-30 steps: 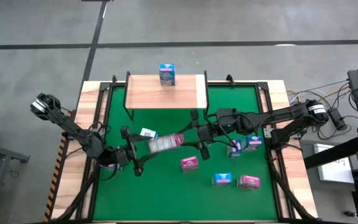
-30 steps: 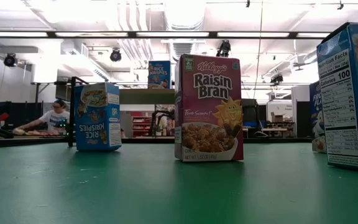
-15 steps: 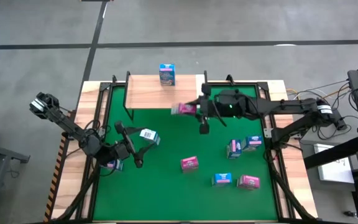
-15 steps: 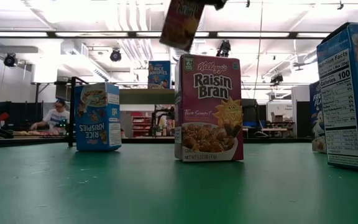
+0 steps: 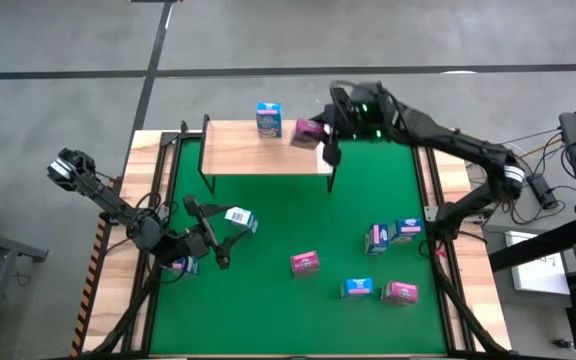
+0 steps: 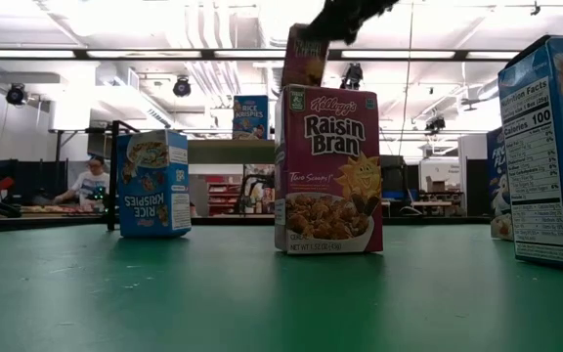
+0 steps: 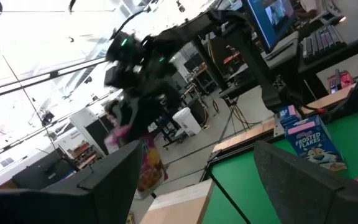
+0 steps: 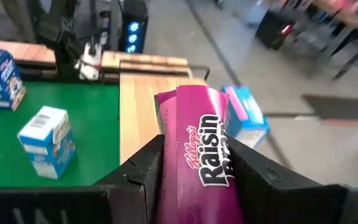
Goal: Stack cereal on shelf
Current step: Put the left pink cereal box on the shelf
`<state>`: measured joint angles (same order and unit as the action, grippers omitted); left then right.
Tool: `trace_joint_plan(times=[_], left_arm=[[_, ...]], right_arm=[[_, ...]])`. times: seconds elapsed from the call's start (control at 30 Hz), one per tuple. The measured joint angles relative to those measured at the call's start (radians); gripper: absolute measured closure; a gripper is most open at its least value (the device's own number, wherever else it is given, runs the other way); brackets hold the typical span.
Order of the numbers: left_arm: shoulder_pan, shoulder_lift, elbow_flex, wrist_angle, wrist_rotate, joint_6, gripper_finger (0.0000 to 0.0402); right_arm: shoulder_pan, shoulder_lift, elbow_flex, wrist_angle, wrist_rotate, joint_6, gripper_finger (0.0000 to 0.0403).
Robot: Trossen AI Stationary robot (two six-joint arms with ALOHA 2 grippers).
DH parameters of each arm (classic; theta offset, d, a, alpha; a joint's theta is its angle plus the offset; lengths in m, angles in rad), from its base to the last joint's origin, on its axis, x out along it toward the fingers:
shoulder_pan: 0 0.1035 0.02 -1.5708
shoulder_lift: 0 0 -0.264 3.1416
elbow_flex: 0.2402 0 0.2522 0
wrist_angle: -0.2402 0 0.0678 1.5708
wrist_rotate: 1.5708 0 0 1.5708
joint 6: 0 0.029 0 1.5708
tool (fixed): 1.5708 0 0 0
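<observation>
While the left end effector [image 5: 230, 232] hangs high over the near-left part of the green mat [image 5: 278, 290] with its fingers [image 7: 303, 180] spread apart and nothing between them, a blue box [image 5: 239, 217] lies just beside it. Nearer the front edge of the surface stand a pink box [image 5: 305, 262], a blue one [image 5: 356, 288] and another pink one [image 5: 400, 292], with two blue boxes [image 5: 390, 234] a little farther back on the right. Beyond them, the right end effector [image 5: 320, 128] is clamped on a Raisin Bran box [image 8: 199, 152], holding it above the right end of the shelf [image 5: 238, 150]. A Rice Krispies box [image 5: 269, 119] stands upright at the shelf's far edge.
</observation>
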<state>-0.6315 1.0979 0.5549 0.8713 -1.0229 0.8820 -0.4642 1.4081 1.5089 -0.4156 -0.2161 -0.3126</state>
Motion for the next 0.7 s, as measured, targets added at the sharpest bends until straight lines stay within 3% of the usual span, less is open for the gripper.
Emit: trace_joint_plan(times=[0.37,0.7], left_arm=[[0.000,-0.002,0.000,-0.014,0.000,0.009,0.0111],[0.000,-0.002,0.000,-0.017,-0.008,0.015,0.0111]], right_arm=[[-0.240,0.291,0.306,-0.237,-0.347,-0.060,0.0271],[-0.281,0.500,0.565,-0.419,-0.400,-0.151,0.0271]])
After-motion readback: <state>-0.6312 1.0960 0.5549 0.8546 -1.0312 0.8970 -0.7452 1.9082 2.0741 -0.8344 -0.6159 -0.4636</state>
